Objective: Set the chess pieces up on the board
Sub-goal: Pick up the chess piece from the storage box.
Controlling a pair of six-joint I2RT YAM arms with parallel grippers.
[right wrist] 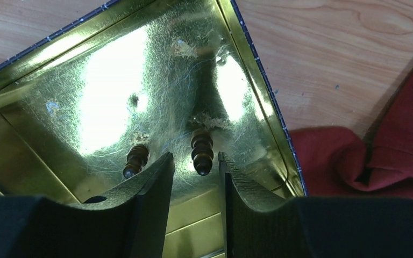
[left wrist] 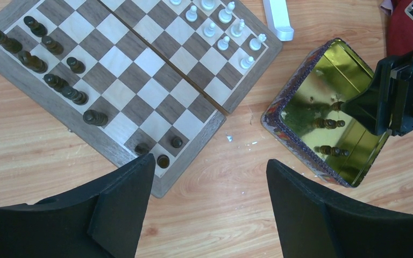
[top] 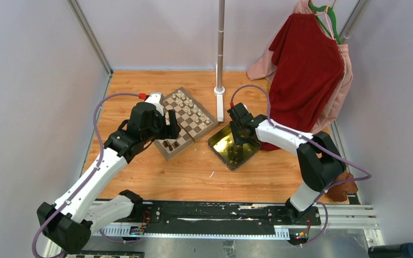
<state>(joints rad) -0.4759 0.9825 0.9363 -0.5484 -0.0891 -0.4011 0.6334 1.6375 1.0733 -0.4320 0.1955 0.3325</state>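
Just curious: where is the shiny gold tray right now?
In the top view, the gold tray sits right of the board, under the right gripper.

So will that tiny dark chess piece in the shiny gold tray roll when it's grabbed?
It could: the small turned dark brown chess piece is round and lies on its side on the slick golden metal tray. It looks light, so the right tool, open around it, might nudge it sideways.

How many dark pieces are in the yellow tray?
2 dark pieces. One lies inside the open right pincer, the other beside it on the tray floor. More may be hidden under the pincer.
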